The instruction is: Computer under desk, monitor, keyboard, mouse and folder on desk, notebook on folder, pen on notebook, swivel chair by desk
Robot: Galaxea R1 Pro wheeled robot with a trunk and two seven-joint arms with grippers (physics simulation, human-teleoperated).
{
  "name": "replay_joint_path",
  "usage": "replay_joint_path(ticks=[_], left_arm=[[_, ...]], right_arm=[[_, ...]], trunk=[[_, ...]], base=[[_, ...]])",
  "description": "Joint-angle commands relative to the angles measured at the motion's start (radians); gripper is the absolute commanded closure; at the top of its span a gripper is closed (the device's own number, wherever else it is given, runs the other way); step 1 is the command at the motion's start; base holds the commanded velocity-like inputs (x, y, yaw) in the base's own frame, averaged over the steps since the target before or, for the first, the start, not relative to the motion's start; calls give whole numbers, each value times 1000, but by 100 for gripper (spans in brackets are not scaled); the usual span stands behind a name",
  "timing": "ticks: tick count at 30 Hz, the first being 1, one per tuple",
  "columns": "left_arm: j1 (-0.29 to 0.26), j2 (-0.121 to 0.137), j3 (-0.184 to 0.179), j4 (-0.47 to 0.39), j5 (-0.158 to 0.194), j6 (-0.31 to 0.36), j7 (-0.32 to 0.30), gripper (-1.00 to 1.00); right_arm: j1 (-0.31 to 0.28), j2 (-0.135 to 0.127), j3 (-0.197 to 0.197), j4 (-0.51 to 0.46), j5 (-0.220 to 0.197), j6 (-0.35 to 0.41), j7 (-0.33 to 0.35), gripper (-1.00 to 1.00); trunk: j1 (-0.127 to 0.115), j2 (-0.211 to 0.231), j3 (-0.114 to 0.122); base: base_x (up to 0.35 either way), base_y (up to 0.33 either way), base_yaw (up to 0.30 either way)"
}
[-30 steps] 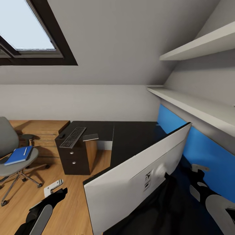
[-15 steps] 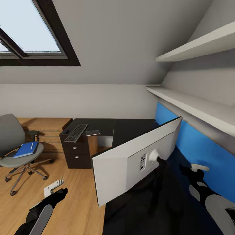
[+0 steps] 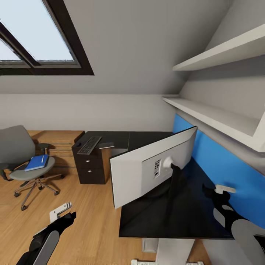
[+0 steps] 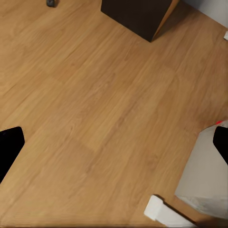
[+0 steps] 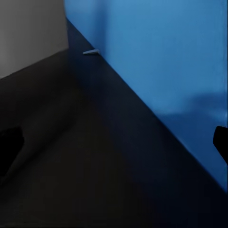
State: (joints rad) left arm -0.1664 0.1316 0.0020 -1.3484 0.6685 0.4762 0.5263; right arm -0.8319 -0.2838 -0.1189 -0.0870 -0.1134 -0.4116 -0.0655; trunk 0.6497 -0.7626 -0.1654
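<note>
Left end effector (image 3: pixel 60 213) empty, fingers spread wide over floor (image 4: pixel 95 118); right end effector (image 3: pixel 221 191) empty, wide, over desk (image 3: pixel 176 217). Folder (image 3: pixel 36 162) lay on chair (image 3: pixel 25 162) at 11 o'clock from left end effector, well apart, long axis toward 1 o'clock; left arm nearer. Pen (image 3: pixel 42 158) on folder. Monitor (image 3: pixel 154 169) hid desk corner; mouse too small to make out.

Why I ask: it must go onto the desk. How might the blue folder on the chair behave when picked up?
The folder looks flat and thin, so probably light but hard to pinch. The pen lying on top would likely roll off if tilted.
</note>
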Motion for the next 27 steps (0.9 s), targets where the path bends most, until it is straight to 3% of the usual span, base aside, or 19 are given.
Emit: replay_joint_path(ticks=[1, 10, 11, 27], left_arm=[[0, 0, 0, -1, 10, 2, 8, -100], [0, 0, 0, -1, 10, 2, 7, -100], [0, 0, 0, -1, 10, 1, 7, -100], [0, -1, -1, -1, 9, 1, 6, -100]], right_arm=[[-1, 0, 0, 1, -8, -4, 3, -100], [-1, 5, 1, 3, -8, -5, 3, -100], [-1, 18, 1, 2, -9, -7, 2, -100], [-1, 39, 0, 6, -6, -42, -2, -100]], trunk=[[0, -1, -2], [0, -1, -2], [0, -1, -1], [0, -1, 6]], base=[[-315, 49, 0], [-268, 76, 0], [-155, 1, 80], [-132, 0, 145]])
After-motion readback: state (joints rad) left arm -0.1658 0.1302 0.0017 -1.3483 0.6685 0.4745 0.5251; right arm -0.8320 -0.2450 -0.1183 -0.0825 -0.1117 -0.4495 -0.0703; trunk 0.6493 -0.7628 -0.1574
